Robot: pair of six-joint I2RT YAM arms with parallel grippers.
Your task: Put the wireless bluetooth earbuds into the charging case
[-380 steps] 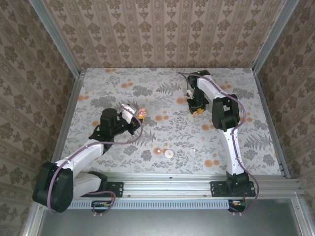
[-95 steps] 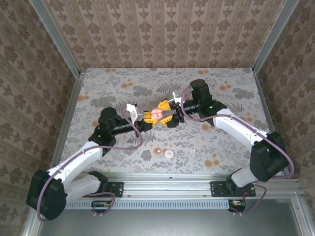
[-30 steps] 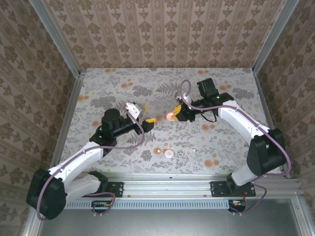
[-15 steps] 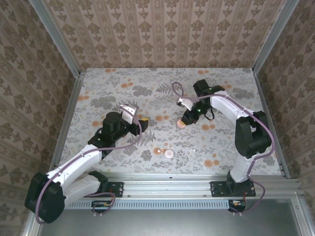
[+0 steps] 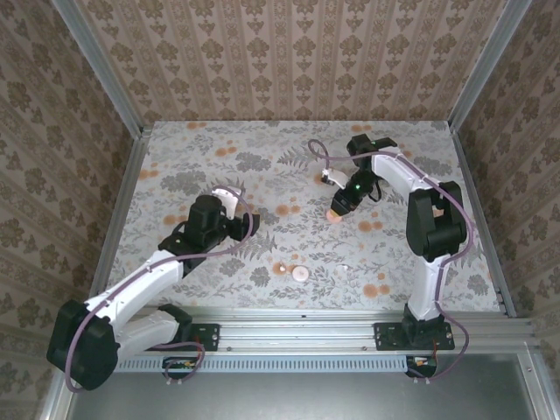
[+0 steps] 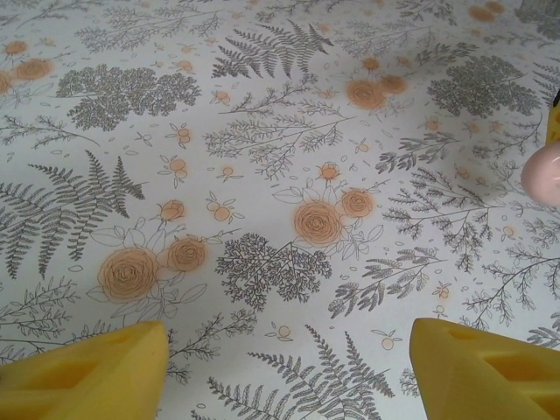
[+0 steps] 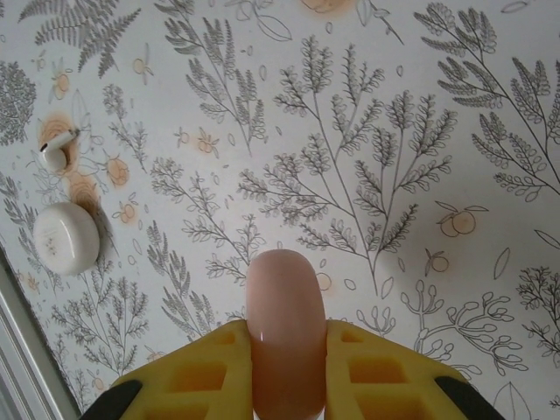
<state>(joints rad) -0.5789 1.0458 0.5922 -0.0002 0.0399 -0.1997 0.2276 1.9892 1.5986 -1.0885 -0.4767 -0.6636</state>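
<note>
My right gripper [image 7: 286, 350] is shut on the charging case [image 7: 284, 297], a salmon-pink disc held edge-on between the yellow fingers, just above the flowered cloth. From above, the case [image 5: 333, 214] and right gripper [image 5: 338, 207] are right of the table's middle. A white stemmed earbud lies on the cloth near the front, with a larger pale pinkish-white round piece [image 7: 66, 238] [image 5: 300, 273] beside it. My left gripper [image 6: 289, 367] [image 5: 249, 220] is open and holds nothing, left of the case [image 6: 544, 175], whose edge shows in its wrist view.
A flower-and-fern printed cloth [image 5: 262, 166] covers the table. Patterned walls stand on three sides with metal posts [image 5: 96, 61] at the corners. A metal rail [image 5: 306, 328] carrying both arm bases runs along the near edge.
My right gripper has carried the case to the right and turned it downward toward the cloth. My left gripper has drawn back to the left, away from the case.
</note>
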